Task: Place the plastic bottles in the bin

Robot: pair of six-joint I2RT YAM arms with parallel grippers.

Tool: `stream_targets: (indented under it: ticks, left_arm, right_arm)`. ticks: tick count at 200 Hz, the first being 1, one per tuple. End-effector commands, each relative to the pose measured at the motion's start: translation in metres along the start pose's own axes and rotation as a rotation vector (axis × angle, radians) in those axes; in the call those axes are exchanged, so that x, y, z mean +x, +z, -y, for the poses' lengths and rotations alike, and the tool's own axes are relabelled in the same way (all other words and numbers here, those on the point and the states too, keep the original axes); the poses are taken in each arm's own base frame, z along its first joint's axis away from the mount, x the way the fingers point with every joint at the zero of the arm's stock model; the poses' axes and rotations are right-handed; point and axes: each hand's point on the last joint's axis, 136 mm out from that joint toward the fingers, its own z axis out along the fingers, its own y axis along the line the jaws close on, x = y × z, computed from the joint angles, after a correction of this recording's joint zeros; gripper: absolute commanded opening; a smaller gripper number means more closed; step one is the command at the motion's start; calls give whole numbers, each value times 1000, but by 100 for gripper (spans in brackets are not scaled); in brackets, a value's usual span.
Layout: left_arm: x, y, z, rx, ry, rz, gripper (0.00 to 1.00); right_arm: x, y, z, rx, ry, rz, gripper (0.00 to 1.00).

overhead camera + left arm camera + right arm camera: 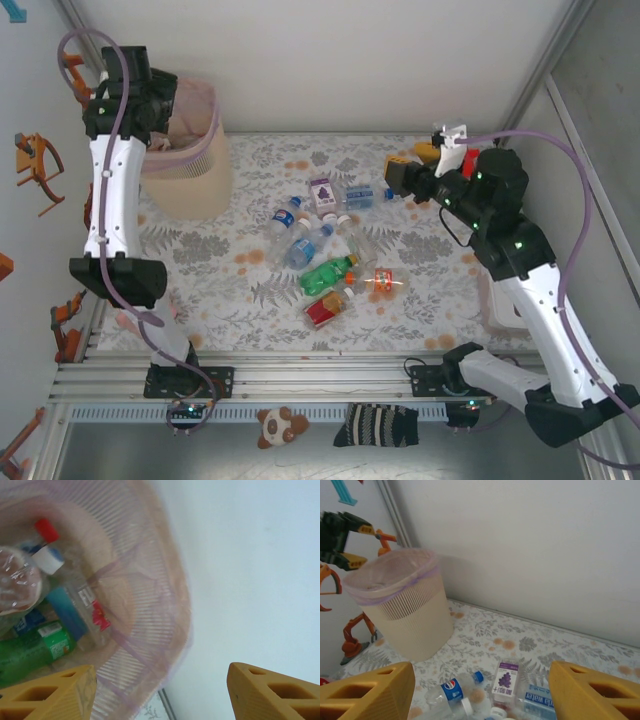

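Both gape empty: left tool (160, 692) over bin (390, 592) rim, right tool (480, 690) above bottles (452, 692).

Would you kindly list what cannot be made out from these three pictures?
Top view: the left arm covers the mouth of the beige tapered wastebasket, hiding its contents.
Left wrist view: the green plastic bottle inside is blurred and cut off by the left edge.
Right wrist view: the clear blue-capped bottle runs off the bottom edge.

Floral table (220, 290), scattered bottles (328, 273), beige bin (190, 185)
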Motion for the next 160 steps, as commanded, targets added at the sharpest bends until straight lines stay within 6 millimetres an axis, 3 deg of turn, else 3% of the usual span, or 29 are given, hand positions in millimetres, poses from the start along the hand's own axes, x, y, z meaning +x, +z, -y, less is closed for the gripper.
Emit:
stream_targets:
  ticks: [1,20,55,101,125,160]
  left_arm:
    - [0,-30,42,231,233,25,69]
    - [3,-52,49,357,313,55,69]
    - [12,-78,31,425,424,79,69]
    - [54,-114,20,641,640,-14,73]
    - [81,-123,-1,721,772,-72,76]
    - [99,-118,-44,657,836,-122,78]
  right_arm:
    - [2,1,9,59,30,-32,70]
    - [13,7,16,90,42,-74,70]
    - [35,17,29,146,70,-152,70]
    - [69,33,48,222,111,-273,70]
    - [89,41,57,249,133,-331,70]
    - [125,55,75,290,198,-421,70]
